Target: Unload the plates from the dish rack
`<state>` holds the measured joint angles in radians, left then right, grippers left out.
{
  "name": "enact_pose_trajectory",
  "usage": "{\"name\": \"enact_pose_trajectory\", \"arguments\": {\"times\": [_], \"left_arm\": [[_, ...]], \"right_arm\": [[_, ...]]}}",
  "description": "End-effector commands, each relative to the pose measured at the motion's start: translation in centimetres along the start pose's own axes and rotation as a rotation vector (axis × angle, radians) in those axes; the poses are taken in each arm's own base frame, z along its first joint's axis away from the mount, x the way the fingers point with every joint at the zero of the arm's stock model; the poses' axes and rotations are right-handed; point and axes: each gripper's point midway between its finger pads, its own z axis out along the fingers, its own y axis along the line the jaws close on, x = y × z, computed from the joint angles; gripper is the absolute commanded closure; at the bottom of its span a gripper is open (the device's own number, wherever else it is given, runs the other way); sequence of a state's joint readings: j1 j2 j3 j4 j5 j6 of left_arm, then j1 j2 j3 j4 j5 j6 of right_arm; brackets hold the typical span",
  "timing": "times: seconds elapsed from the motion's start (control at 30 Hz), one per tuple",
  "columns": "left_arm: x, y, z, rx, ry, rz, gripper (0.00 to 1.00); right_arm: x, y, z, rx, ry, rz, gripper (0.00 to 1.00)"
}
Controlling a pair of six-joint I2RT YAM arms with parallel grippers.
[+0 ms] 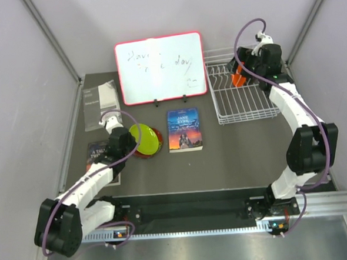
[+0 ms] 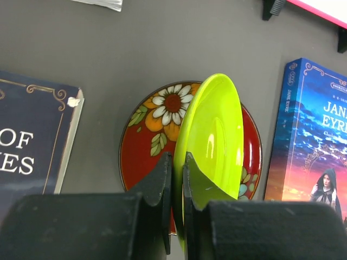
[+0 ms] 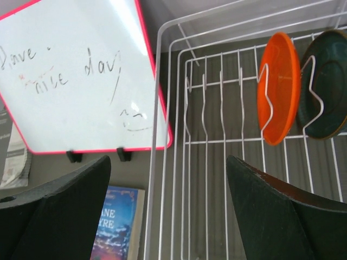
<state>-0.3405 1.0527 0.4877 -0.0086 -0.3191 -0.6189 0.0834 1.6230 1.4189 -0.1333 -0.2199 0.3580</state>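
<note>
Lying flat on the dark tabletop (image 1: 233, 144), a blue paperback book with a sunset cover (image 1: 184, 129) reads "JANE EYRE". Behind it a red-framed whiteboard (image 3: 76, 81) stands propped, its handwriting reading "Have", "nice day" above a small doodle. At the left a dark blue book (image 2: 32, 146) shows only "OF" and "ES" in the left wrist view, and a grey printed leaflet (image 1: 101, 99) lies at the back left, its text too small to read. The white wire dish rack (image 3: 162, 135) sits at the back right beside the whiteboard; an orange round plate (image 3: 279, 86) and a dark teal round plate (image 3: 328, 86) stand on edge between its tines, side by side. The right tool (image 3: 169, 160) hangs above the rack with its fingers spread wide, gripping nothing. The left tool (image 2: 178, 157) is clamped on the rim of a lime green round plate (image 2: 214, 135), held tilted over a dark red plate with a daisy pattern (image 2: 157, 124) that lies flat between the two books.
</note>
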Motion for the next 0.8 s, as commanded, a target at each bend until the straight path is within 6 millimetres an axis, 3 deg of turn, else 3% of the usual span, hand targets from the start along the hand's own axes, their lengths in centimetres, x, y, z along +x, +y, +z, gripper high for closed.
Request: {"name": "enact_pose_trajectory", "arguments": {"times": [0.0, 0.1, 0.17, 0.2, 0.27, 0.53, 0.77], "left_arm": [[-0.5, 0.8, -0.2, -0.027, -0.042, -0.021, 1.00], [0.2, 0.9, -0.1, -0.027, -0.022, -0.019, 0.96], [0.9, 1.2, 0.0, -0.030, -0.002, -0.017, 0.78], [1.2, 1.2, 0.0, -0.026, 0.005, -0.019, 0.74], [2.1, 1.8, -0.1, -0.042, 0.035, -0.014, 0.50], [2.8, 2.4, -0.1, -0.060, 0.049, -0.002, 0.30], [2.4, 2.3, 0.5, -0.083, 0.059, 0.035, 0.19]], "right_arm": [[-2.5, -1.4, 1.2, 0.049, -0.033, -0.040, 0.13], [-2.3, -2.2, 2.2, 0.069, -0.016, -0.041, 0.12], [-2.7, -2.5, 2.6, 0.078, -0.021, -0.047, 0.12], [-1.9, -3.1, 3.3, 0.091, 0.004, -0.049, 0.12], [-2.5, -3.4, 3.7, 0.105, -0.002, -0.055, 0.12], [-2.8, -5.3, 5.8, 0.180, 0.013, -0.101, 0.12], [-3.2, -6.7, 7.3, 0.233, 0.020, -0.143, 0.12]]}}
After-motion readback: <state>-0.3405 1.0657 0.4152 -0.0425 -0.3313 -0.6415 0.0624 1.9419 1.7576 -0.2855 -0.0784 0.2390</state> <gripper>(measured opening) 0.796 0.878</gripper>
